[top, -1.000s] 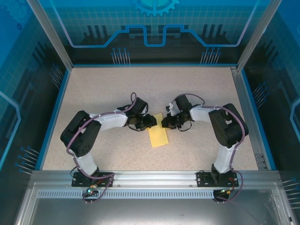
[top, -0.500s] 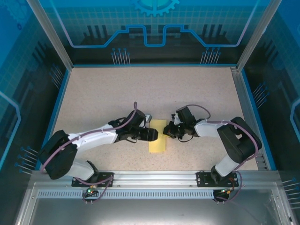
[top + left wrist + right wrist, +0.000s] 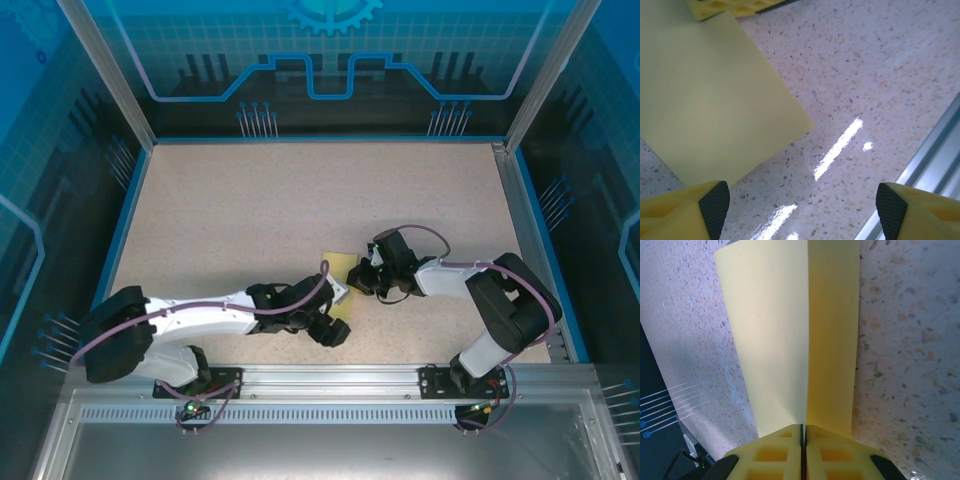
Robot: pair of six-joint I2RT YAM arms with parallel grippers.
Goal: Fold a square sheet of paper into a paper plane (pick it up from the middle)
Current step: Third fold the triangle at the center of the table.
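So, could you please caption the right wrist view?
Right gripper shut on the folded pale-yellow square sheet of paper, over the speckled tabletop.

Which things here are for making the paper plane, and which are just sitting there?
For the job: yellow paper, pinched in the shut right fingers; open left fingers near it.
Just there: speckled table; metal rail; blue walls.
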